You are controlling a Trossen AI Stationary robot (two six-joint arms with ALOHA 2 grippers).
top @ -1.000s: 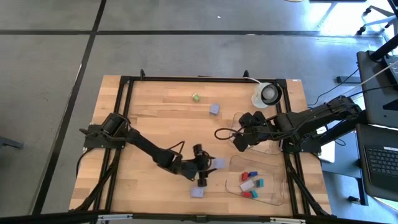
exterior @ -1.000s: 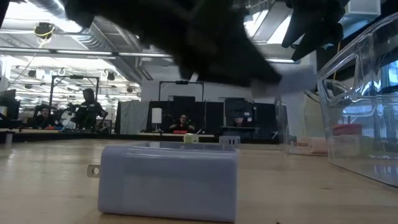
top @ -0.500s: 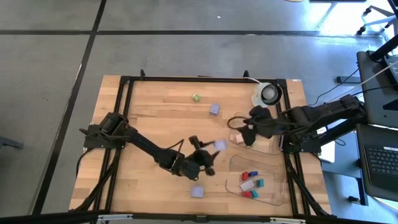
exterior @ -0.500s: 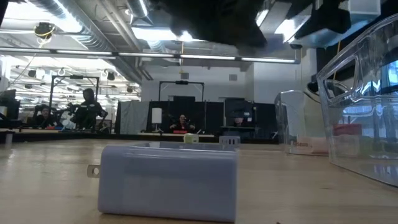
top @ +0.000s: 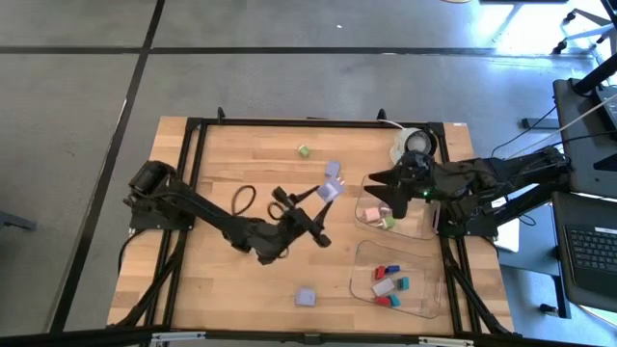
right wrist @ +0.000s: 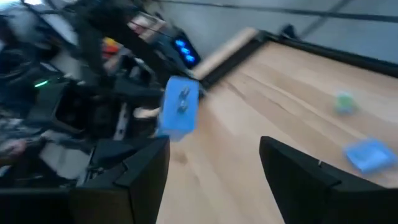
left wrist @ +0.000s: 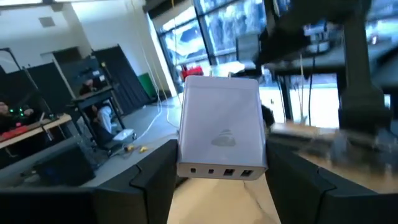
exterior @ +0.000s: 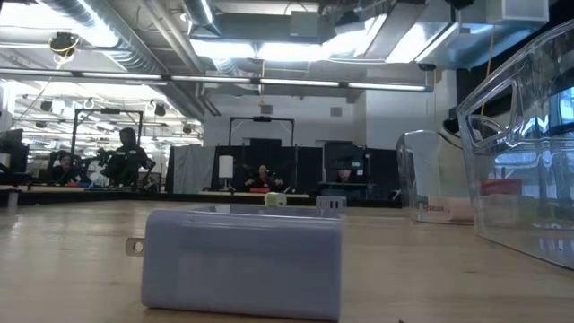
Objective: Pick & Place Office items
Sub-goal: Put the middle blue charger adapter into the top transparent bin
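While my left gripper clamps a lavender block, the tray lies rightward, beneath my empty, parted right gripper.

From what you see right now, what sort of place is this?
Probably a robotics lab or workshop in a big open hall. Behind the wooden table stand rows of workbenches with people at them, ducts and strip lights run overhead, and a laptop sits beside the table.

A white device stands at the tabletop's far corner. Two clear trays sit near it. A laptop stands beside the tabletop.
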